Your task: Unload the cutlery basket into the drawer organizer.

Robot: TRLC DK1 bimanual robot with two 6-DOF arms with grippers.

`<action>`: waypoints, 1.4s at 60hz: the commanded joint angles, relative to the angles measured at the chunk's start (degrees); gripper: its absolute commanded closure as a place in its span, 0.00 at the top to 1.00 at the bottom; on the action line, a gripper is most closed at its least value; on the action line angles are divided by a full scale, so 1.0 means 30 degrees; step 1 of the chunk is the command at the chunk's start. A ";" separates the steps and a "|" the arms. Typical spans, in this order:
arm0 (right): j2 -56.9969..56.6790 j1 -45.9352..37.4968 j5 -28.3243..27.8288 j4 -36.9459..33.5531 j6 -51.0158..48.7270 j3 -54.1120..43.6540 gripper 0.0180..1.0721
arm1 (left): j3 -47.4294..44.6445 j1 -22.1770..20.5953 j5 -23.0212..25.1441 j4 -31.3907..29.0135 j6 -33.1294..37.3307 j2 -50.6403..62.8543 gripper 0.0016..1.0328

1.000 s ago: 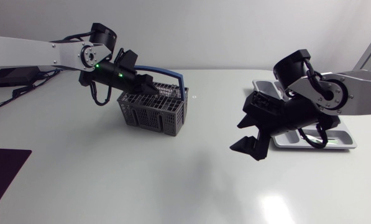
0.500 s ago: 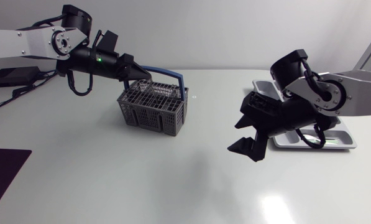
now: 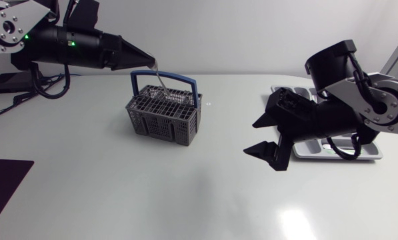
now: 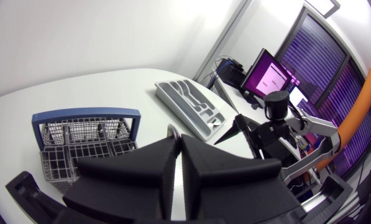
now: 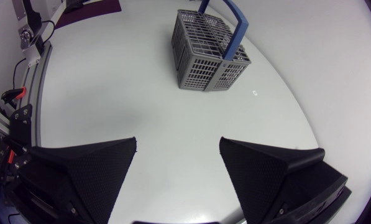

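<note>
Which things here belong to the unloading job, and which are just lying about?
Job: cutlery basket; cutlery piece held in the left hand; drawer organizer; the open right hand.
Lying about: dark mat; black box with cables.

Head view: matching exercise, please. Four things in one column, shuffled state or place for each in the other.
Things
1. left gripper
2. right gripper
3. cutlery basket
4. drawer organizer

States or places
a. open, holding nothing
b. standing on the table, below the left gripper
c. partly hidden behind the right arm
d. shut on a silver cutlery piece over the basket

Pairs: 1-d, 2-a, 3-b, 4-c
</note>
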 commanded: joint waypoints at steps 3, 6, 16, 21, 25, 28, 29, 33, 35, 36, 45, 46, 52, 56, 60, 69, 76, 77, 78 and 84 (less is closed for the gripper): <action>-0.0126 0.0198 -0.0452 -0.0362 0.0501 0.0072 0.90 | -0.1151 -0.0929 0.0733 -0.0273 0.0905 -0.0749 0.04; -0.0184 0.0345 -0.0657 -0.0508 0.0501 0.0218 0.91 | -0.1298 -0.1427 0.0880 -0.0683 0.1315 -0.0808 0.04; -0.0067 0.0843 -0.2092 -0.1006 0.0501 0.0482 0.95 | -0.1532 -0.2511 0.1905 -0.2002 0.2575 -0.0720 0.04; 0.0050 0.1165 -0.2737 -0.1094 0.0530 0.0511 0.95 | -0.1942 -0.3155 0.1905 -0.2119 0.3014 -0.0720 0.04; 0.0050 0.1634 -0.3147 -0.1124 0.0560 0.0511 0.95 | -0.2235 -0.3683 0.1934 -0.2178 0.3278 -0.0720 0.04; 0.0079 0.1927 -0.3616 -0.1124 0.0589 0.0599 0.95 | -0.2323 -0.4034 0.1934 -0.2441 0.3571 -0.0662 0.04; 0.0109 0.1956 -0.3762 -0.1124 0.0618 0.0658 0.95 | -0.2323 -0.4122 0.1934 -0.2500 0.3600 -0.0632 0.04; 0.0255 0.2044 -0.4436 -0.1065 0.0823 0.0921 0.95 | -0.2323 -0.4386 0.2139 -0.2558 0.3600 -0.0544 0.04; 0.0372 0.2102 -0.4758 -0.1036 0.0970 0.1097 0.95 | -0.2323 -0.4532 0.2256 -0.2617 0.3600 -0.0515 0.04; 0.0402 0.2102 -0.4876 -0.1065 0.0970 0.1156 0.95 | -0.2323 -0.4620 0.2256 -0.2646 0.3600 -0.0515 0.04; 0.0753 0.2571 -0.5667 -0.1006 0.1263 0.1800 0.95 | -0.2411 -0.5499 0.2315 -0.2822 0.3600 -0.0515 0.04; 0.0782 0.2630 -0.5754 -0.0977 0.1263 0.1859 0.95 | -0.2411 -0.5587 0.2315 -0.2822 0.3600 -0.0515 0.04; 0.1017 0.3128 -0.5842 -0.0889 0.1468 0.2181 0.93 | -0.2440 -0.6144 0.2315 -0.2998 0.3600 -0.0515 0.04; 0.1075 0.3421 -0.5842 -0.0684 0.1673 0.2269 0.90 | -0.2440 -0.6319 0.2315 -0.3057 0.3600 -0.0515 0.04; 0.1163 0.3509 -0.5872 -0.0655 0.1790 0.2415 0.86 | -0.2353 -0.6495 0.2315 -0.3232 0.3600 -0.0515 0.04; 0.1163 0.3596 -0.6194 -0.0655 0.1878 0.2679 0.72 | -0.2411 -0.6642 0.2344 -0.3320 0.3600 -0.0515 0.04; 0.1193 0.3626 -0.6311 -0.0626 0.2024 0.2884 0.47 | -0.2558 -0.6700 0.2344 -0.3320 0.3659 -0.0603 0.04; 0.1193 0.3655 -0.6311 -0.0596 0.2083 0.2913 0.45 | -0.2558 -0.6730 0.2344 -0.3320 0.3629 -0.0603 0.04; 0.1193 0.3655 -0.6311 -0.0508 0.2142 0.2913 0.42 | -0.2558 -0.6730 0.2344 -0.3320 0.3629 -0.0603 0.04; 0.1251 0.3772 -0.6311 -0.0245 0.2317 0.3001 0.34 | -0.2587 -0.6817 0.2344 -0.3349 0.3629 -0.0632 0.04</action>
